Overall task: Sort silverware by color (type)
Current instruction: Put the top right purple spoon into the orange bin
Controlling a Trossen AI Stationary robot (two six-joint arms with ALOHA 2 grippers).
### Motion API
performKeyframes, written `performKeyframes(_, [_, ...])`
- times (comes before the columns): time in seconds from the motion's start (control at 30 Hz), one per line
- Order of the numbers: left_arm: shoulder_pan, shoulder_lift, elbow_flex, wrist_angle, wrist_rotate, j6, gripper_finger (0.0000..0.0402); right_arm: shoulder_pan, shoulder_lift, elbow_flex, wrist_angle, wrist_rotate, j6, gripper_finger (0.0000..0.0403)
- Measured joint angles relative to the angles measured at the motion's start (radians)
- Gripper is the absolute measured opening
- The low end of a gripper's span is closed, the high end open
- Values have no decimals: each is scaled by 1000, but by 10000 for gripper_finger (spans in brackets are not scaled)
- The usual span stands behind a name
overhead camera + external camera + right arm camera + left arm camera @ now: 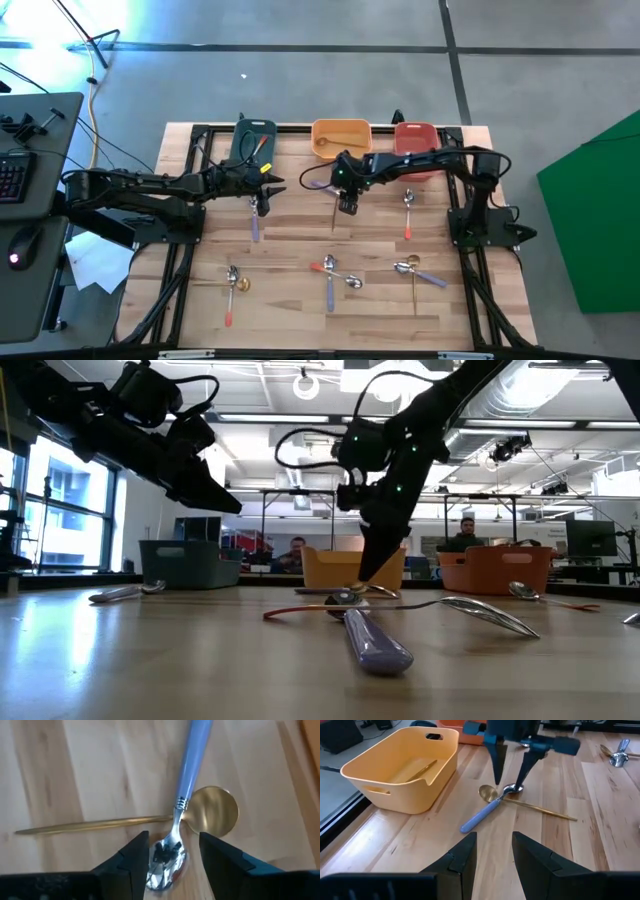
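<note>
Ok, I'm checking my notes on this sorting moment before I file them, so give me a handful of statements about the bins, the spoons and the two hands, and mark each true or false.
1. The right hand has its fingers open on either side of the blue-handled spoon's shiny bowl. True.
2. That blue-handled spoon lies across a gold spoon. True.
3. The orange bin holds nothing. False: a gold utensil lies inside it.
4. The left hand is shut on a red-handled spoon. False: its fingers are apart with nothing between them.
5. Several spoons lie on the table. True.
6. The right hand is above the teal bin. False: it is in front of the orange bin.
</note>
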Motion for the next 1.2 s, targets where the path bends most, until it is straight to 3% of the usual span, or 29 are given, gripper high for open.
performKeyframes(0.33, [0, 0, 0, -1, 0, -7, 115, -4, 58, 2, 34, 0, 0, 119])
performKeyframes(0.67, [0, 0, 0, -1, 0, -8, 115, -4, 58, 3, 58, -2, -31, 11])
performKeyframes(1.2, [-1, 0, 0, -10, 1, -7, 115, 15, -2, 107, -87, 7, -68, 1])
